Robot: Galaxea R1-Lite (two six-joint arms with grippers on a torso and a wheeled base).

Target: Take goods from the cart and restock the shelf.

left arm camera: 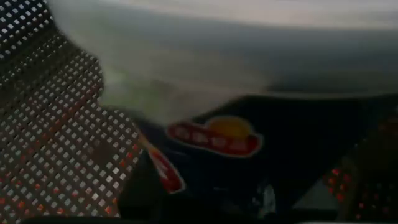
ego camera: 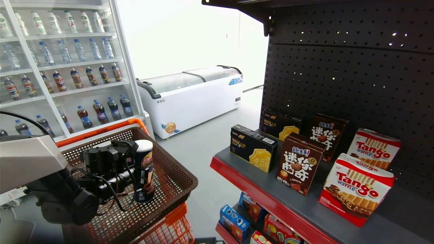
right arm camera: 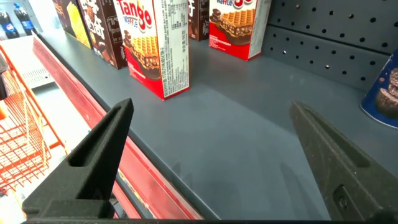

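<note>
Head view: can point(ego camera: 143, 152) is held upright inside cart point(ego camera: 190, 181) by left gripper point(ego camera: 139, 176), fingers seemingly closed round it. A straight lift clear of the cart rim is advised before shelf point(ego camera: 295, 210) is approached. Fridge point(ego camera: 64, 67) and freezer point(ego camera: 193, 98) are seen beyond the cart.
Left wrist view: can point(left arm camera: 249, 155) is seen close against the cart mesh point(left arm camera: 56, 143).
Right wrist view: right gripper point(right arm camera: 211, 109) is hung over the bare shelf point(right arm camera: 249, 149), fingers wide apart, nothing held.
</note>
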